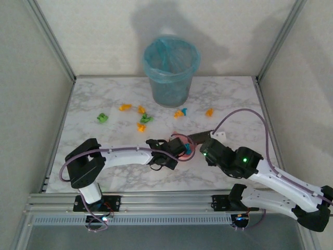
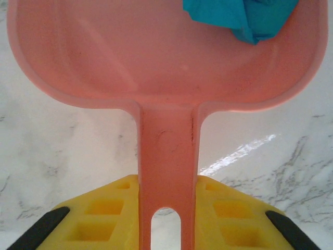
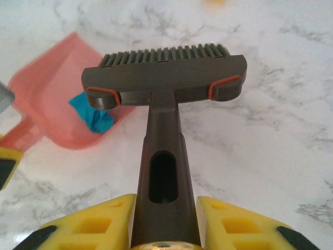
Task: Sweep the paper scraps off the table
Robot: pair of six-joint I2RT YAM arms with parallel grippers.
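While in pan [image 2: 130,57], scrap [image 2: 239,18] beyond L tool [image 2: 166,213]

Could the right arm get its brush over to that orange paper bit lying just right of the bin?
Probably yes. The brush in the right arm's jaws sits just short of that orange scrap, with bare table between them; the bin stands off to the side.

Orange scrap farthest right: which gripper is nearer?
Right. The right gripper, holding the brush, is just nearside of the orange scrap; the left gripper, holding the dustpan, sits farther left.
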